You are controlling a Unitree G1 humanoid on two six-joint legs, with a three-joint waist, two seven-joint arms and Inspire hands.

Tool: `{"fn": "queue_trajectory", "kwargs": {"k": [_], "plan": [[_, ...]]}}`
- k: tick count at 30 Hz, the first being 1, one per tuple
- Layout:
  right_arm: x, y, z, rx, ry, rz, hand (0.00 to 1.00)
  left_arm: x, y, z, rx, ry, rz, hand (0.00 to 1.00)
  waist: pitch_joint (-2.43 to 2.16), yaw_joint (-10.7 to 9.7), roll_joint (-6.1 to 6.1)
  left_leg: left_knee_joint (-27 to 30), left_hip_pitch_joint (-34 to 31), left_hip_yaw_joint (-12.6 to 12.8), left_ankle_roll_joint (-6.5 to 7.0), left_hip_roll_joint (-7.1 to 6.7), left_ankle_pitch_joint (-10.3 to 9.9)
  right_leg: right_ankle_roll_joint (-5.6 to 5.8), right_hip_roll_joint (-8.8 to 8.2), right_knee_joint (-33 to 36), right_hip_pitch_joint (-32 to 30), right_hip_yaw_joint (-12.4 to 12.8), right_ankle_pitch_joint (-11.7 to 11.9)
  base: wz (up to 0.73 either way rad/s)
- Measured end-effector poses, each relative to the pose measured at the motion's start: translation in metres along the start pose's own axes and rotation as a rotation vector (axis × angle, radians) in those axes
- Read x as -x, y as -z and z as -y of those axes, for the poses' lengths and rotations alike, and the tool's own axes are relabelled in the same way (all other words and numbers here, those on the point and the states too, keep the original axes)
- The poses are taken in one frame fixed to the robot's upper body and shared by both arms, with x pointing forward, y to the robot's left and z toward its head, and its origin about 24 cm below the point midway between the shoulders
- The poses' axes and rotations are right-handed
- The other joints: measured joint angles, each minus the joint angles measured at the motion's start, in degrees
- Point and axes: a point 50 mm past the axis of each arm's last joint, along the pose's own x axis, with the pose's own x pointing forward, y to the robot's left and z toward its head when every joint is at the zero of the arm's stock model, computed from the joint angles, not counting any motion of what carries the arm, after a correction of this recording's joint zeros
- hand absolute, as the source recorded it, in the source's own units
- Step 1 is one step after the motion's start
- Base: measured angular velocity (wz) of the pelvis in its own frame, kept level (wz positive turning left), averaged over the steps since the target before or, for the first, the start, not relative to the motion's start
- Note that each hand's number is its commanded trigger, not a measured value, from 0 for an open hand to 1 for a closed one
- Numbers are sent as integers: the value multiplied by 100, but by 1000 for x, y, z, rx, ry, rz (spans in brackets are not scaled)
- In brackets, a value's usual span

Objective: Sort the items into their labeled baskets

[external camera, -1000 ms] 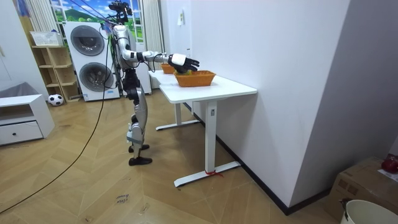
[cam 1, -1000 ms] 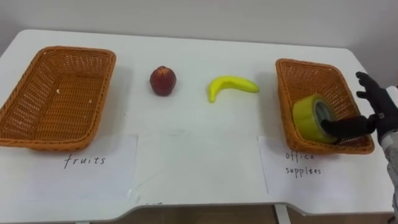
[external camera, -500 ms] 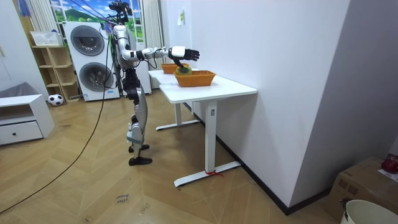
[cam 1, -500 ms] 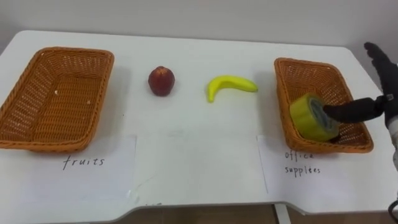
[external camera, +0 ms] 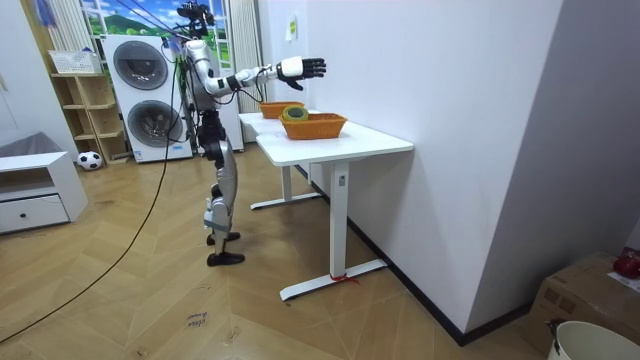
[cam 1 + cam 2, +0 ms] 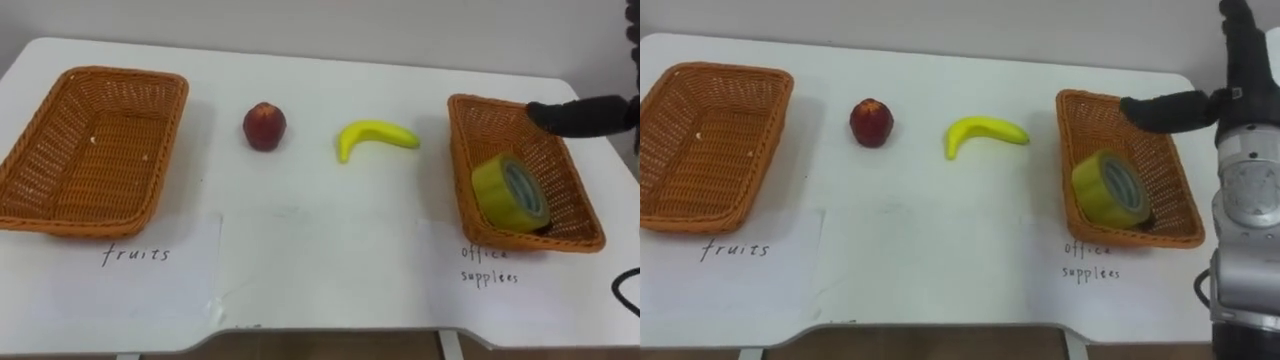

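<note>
LEFT EYE VIEW
- Supplies basket [image 6: 462,170]: wicker, at the right end of the white desk [image 6: 300,240].
- Tape roll [image 6: 510,193]: yellow, inside the supplies basket, tilted on edge toward its near left corner.
- Banana [image 6: 375,137]: flat on the desk, just left of the supplies basket, not touching it.
- Red fruit [image 6: 264,126]: on the desk, further left of the supplies basket, beyond the banana.
- Fruit basket [image 6: 60,215]: wicker, well apart from the supplies basket, at the opposite end of the desk.
- Paper sheet [image 6: 500,290]: flat on the desk, directly in front of the supplies basket.

RIGHT EYE VIEW
- Right hand [image 6: 1238,75]: above the far right corner of the supplies basket, clear of the tape roll.
- Hand state: fingers straight, thumb stretched left over the far rim, holding nothing.

ROOM VIEW
- Stance: upright beside the desk, on the room view's left of the supplies basket.
- Right arm: stretched forward, hand well above the supplies basket.
- Washing machines [image 5: 150,90]: behind the robot, well apart from the supplies basket.
</note>
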Motion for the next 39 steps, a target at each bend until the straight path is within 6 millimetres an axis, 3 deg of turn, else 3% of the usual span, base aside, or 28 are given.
{"fn": "queue_trajectory", "kwargs": {"k": [3, 7, 15, 22, 28, 31, 35, 39], "plan": [[-6, -10, 4, 2, -13, 37, 0, 0, 2, -3, 0, -3, -6, 0, 1, 109, -58, 22, -1, -28, 0, -11, 0, 0, 4, -9, 34, -19, 0, 4], [-9, -17, 1, 8, -32, 65, 0, 1, 10, -11, -7, -19, -25, 0, -22, 112, -106, 27, -22, -169, -1, -10, -1, 0, -4, -7, 82, -129, 0, 16], [-7, -21, -27, 39, -183, 74, 0, 3, 17, -16, -55, -37, -48, 0, -11, 406, -118, 87, -126, -236, -1, -29, 0, 0, -31, -10, 41, -295, 0, 5], [-6, -22, -36, 49, -267, 74, 0, 4, 20, -20, -70, -49, -58, 0, -7, 573, -135, 129, -197, -383, -3, -41, 2, 0, -33, -10, 53, -434, 0, 12], [-10, -30, -45, 73, -341, 101, 0, 4, 19, -29, -108, -62, -66, 0, 50, 675, -274, 139, -252, -491, -4, -37, 2, 0, -26, -16, 42, -543, 0, 9], [-12, -31, -51, 105, -381, 99, 0, 4, 24, -38, -117, -79, -98, 0, -2, 731, -382, 145, -262, -531, -5, -39, 2, 0, -21, -27, 57, -615, 0, 10], [-17, -30, -53, 123, -392, 88, 0, 5, 28, -40, -119, -72, -118, 0, 12, 757, -491, 252, -356, -628, -9, -45, -2, 0, -42, -103, 75, -622, 0, 16], [-18, -31, -55, 134, -396, 92, 0, 5, 28, -39, -121, -66, -128, 0, 49, 830, -461, 320, -434, -651, -21, -48, -33, 0, -43, -102, 45, -627, 0, 4]]}}
